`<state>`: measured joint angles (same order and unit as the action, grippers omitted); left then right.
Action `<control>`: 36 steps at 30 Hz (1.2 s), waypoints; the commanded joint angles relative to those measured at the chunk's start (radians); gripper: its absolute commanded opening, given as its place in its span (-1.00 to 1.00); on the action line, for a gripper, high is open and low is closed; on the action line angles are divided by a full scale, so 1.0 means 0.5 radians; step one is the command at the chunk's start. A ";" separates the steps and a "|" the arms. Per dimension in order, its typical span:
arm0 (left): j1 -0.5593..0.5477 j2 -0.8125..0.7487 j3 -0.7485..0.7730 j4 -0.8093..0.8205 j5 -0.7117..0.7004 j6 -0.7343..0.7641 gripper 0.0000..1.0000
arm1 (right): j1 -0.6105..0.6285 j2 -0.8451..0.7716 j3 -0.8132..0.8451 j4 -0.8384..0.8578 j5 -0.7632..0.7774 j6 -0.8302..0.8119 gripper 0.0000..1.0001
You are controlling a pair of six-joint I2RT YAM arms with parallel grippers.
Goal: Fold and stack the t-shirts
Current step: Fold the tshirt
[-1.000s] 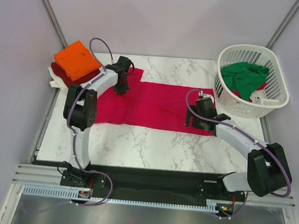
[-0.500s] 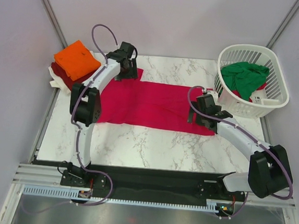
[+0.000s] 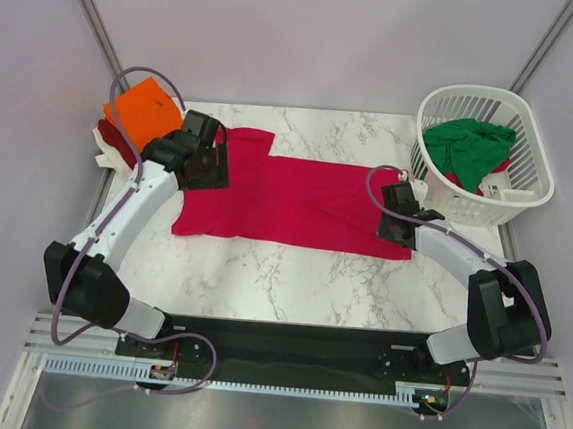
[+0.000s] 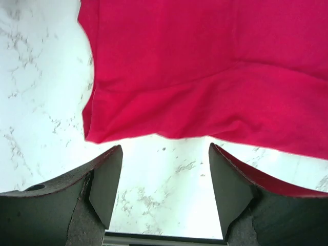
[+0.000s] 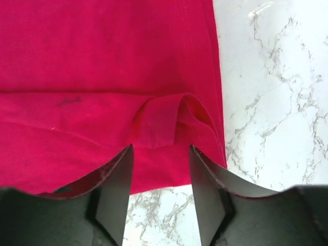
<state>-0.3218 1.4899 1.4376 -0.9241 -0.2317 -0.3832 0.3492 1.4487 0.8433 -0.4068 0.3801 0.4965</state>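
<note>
The crimson-red t-shirt (image 3: 293,200) lies spread lengthwise across the marble table. My left gripper (image 3: 212,166) hovers at its left end. In the left wrist view it (image 4: 164,148) is open, with bare marble between the fingers and the t-shirt's edge (image 4: 205,92) just ahead. My right gripper (image 3: 395,212) is over the t-shirt's right end. In the right wrist view its (image 5: 160,148) jaws stand apart above the hem, and a small raised fold of cloth (image 5: 159,125) lies just in front of the tips. It grips nothing.
Folded orange (image 3: 143,112), dark red (image 3: 118,138) and white tees are stacked at the table's back left corner. At the back right stands a white slatted basket (image 3: 530,186) with a crumpled green tee (image 3: 466,145) in it. Bare marble (image 3: 291,275) lies between the shirt and the arm bases.
My left gripper opened, let go of the shirt's upper left part and drew back left as the arm swung outward. My right gripper shifted slightly right over the hem and its jaws narrowed.
</note>
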 commanded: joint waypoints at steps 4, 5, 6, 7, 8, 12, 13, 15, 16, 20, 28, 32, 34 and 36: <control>0.002 -0.093 -0.387 0.105 -0.411 0.085 0.50 | -0.063 0.146 -0.024 0.160 -0.058 0.053 -0.09; 0.002 -0.078 -0.399 0.115 -0.399 0.085 0.50 | -0.066 0.176 -0.024 0.175 -0.061 0.059 -0.09; 0.002 -0.032 -0.399 0.115 -0.380 0.088 0.47 | -0.066 0.186 -0.027 0.188 -0.064 0.059 -0.08; 0.002 -0.016 -0.387 0.115 -0.377 0.097 0.43 | -0.070 0.213 -0.027 0.197 -0.067 0.056 -0.09; 0.002 -0.010 -0.381 0.115 -0.377 0.095 0.42 | -0.070 0.229 -0.027 0.212 -0.064 0.056 -0.10; 0.002 -0.010 -0.390 0.118 -0.389 0.088 0.42 | -0.079 0.293 -0.036 0.243 -0.076 0.056 -0.20; 0.002 -0.004 -0.393 0.118 -0.395 0.088 0.42 | -0.079 0.302 -0.048 0.249 -0.076 0.059 -0.21; 0.002 -0.007 -0.402 0.118 -0.402 0.085 0.42 | -0.082 0.309 -0.063 0.268 -0.076 0.059 -0.28; 0.002 -0.007 -0.405 0.121 -0.405 0.082 0.42 | -0.082 0.306 -0.073 0.274 -0.079 0.056 -0.31; 0.002 -0.001 -0.412 0.118 -0.414 0.082 0.42 | -0.094 0.269 -0.073 0.274 -0.067 0.041 -0.73; 0.002 0.009 -0.418 0.115 -0.420 0.082 0.41 | -0.094 0.085 0.139 0.038 0.028 0.023 -1.00; -0.001 0.012 -0.421 0.118 -0.420 0.079 0.41 | -0.100 0.069 0.237 -0.024 0.117 0.016 -1.00; -0.001 0.015 -0.424 0.118 -0.420 0.079 0.41 | -0.103 0.103 0.301 -0.033 0.151 0.022 -1.00; -0.004 0.015 -0.427 0.118 -0.417 0.076 0.40 | -0.119 0.134 0.338 -0.042 0.227 0.035 -1.00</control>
<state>-0.3210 1.5013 1.2274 -0.8867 -0.4168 -0.3714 0.3012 1.5154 0.9585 -0.4049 0.4129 0.5152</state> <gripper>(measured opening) 0.707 0.018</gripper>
